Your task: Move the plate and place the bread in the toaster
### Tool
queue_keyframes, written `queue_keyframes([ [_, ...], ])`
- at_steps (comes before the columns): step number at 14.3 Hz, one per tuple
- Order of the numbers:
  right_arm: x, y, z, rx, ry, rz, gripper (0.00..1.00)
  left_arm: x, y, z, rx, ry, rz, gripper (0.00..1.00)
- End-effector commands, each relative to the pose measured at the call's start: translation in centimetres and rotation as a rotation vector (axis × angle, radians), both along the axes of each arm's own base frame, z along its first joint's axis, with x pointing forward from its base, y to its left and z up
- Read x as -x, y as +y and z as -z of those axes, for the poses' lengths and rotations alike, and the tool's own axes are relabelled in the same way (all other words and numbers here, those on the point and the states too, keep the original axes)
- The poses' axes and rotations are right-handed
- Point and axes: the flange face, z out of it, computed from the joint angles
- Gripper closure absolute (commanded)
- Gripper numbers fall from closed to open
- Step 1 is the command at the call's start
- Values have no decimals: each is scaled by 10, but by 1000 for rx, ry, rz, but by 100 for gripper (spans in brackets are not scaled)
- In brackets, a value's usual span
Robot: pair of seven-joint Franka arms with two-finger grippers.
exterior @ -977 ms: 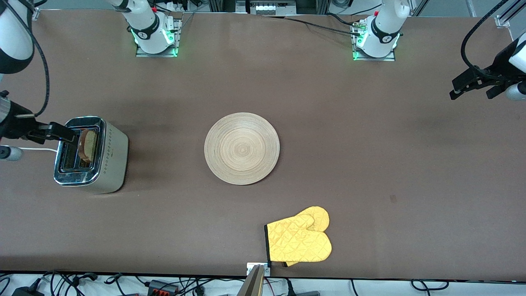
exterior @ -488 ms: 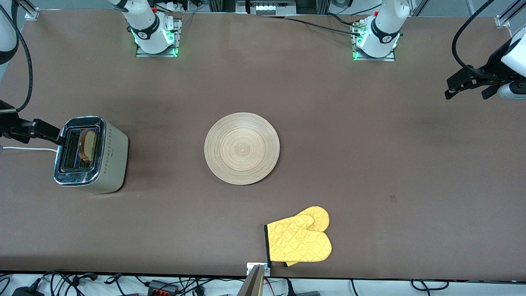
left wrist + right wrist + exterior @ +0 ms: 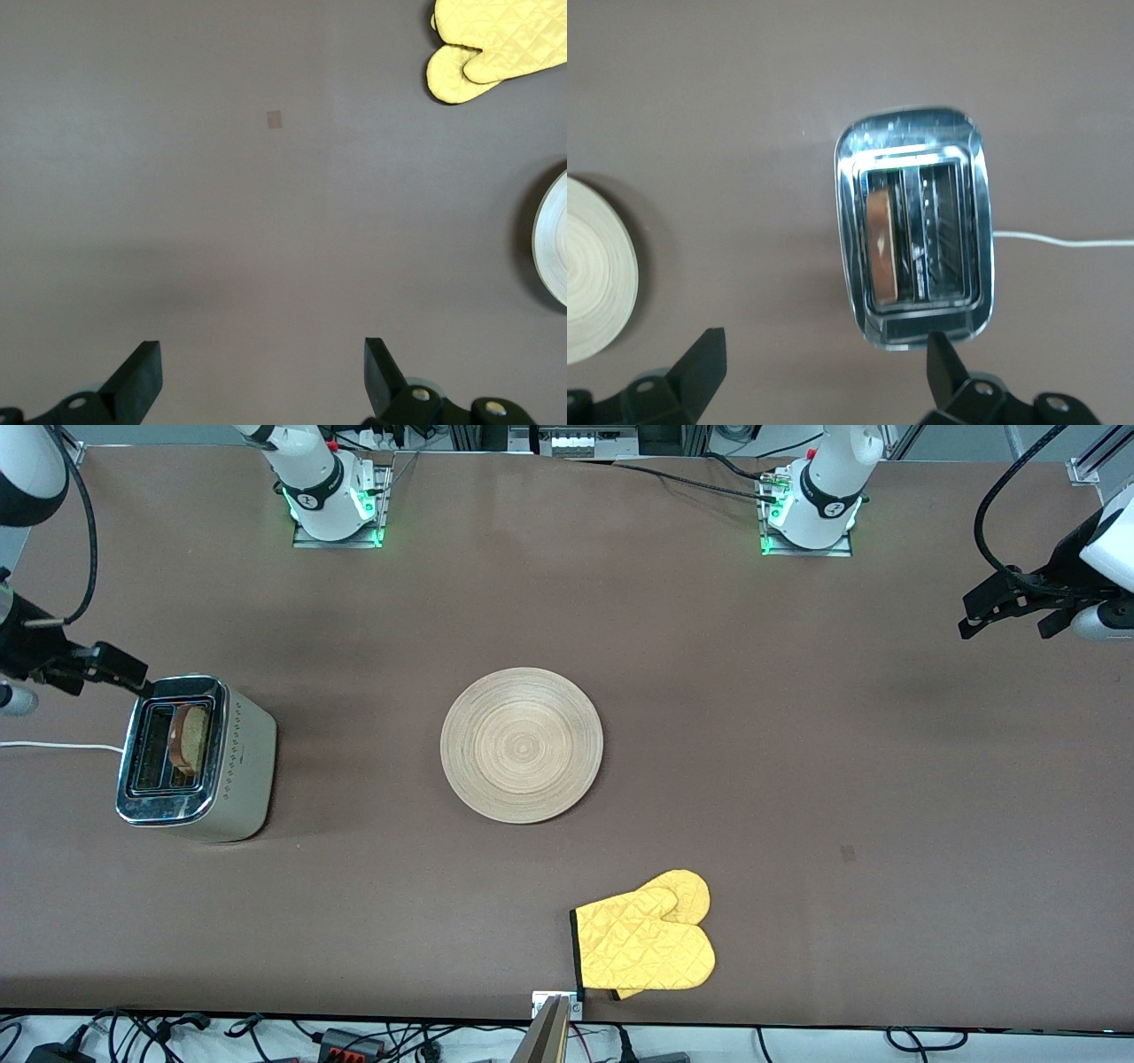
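The toaster point(image 3: 239, 766) stands at the right arm's end of the table. The bread point(image 3: 189, 737) stands upright in the slot nearer the plate, also in the right wrist view point(image 3: 881, 248). The wooden plate point(image 3: 521, 745) lies empty at mid-table. My right gripper point(image 3: 131, 677) is open and empty, up in the air beside the toaster's end that faces the arm bases; its wrist view looks down on the toaster point(image 3: 914, 133) past the gripper point(image 3: 824, 347). My left gripper point(image 3: 1005, 627) is open and empty, waiting above the left arm's end of the table, seen in its wrist view point(image 3: 260, 347).
A yellow oven mitt point(image 3: 645, 943) lies near the table's front edge, nearer the camera than the plate; it shows in the left wrist view point(image 3: 496, 49) with the plate's rim point(image 3: 554, 239). The toaster's white cord point(image 3: 53, 746) runs off toward the table end.
My right gripper has drawn back off the toaster's top and moved toward the arm bases' side. The bread stays in the slot. The left gripper shifted slightly.
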Motion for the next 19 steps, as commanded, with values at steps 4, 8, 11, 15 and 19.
queue_keyframes([
  [4,35,4,-8,7,24,-26,0,-3,3,-4,-7,7,7,0],
  [8,35,1,-9,30,24,-20,0,-3,2,-4,-7,7,7,0],
  [11,33,3,-9,30,27,-18,0,-2,1,-4,-7,7,9,0],
  [15,35,2,-12,26,32,-13,0,-2,3,-4,-5,7,7,0],
  [19,36,1,-11,23,33,-10,0,-2,2,-3,-7,9,9,0],
])
